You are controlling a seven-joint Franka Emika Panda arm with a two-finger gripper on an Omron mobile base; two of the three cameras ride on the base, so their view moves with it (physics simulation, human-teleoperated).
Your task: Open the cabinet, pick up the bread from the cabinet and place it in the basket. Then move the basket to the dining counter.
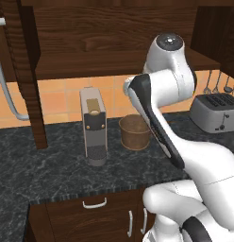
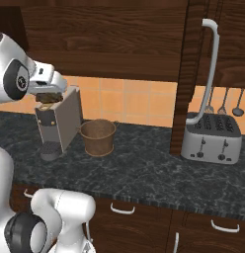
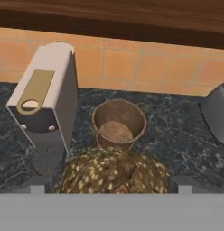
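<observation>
- Step in hand, as I judge it: carrying the bread (image 3: 114, 173) from the cabinet (image 2: 193, 74) to the basket (image 3: 118, 122). The cabinet doors stand open, one at each side of the base views, and the bread is already out.
- The gripper (image 3: 114, 187) is closed on the bread: in the hand view the seeded brown loaf sits between the two finger tips at the bottom edge. In the right base view the hand (image 2: 45, 89) hangs above the coffee machine (image 2: 58, 123) with a brown lump under it.
- The bread is in the air, well above the worktop (image 1: 53, 160); in the hand view it sits just below the basket's picture, so it looks short of the rim.
- Next move, I think: bring the hand over the basket mouth, lower it, then open the fingers. The coffee machine stands just beside the basket, so the hand needs to keep off it.
- The basket stands upright on the black worktop between the coffee machine and a toaster (image 2: 212, 138), which is well apart. Its inside shows a round brown bottom; I see nothing in it.
- Moving the basket to the dining counter is not yet begun.
</observation>
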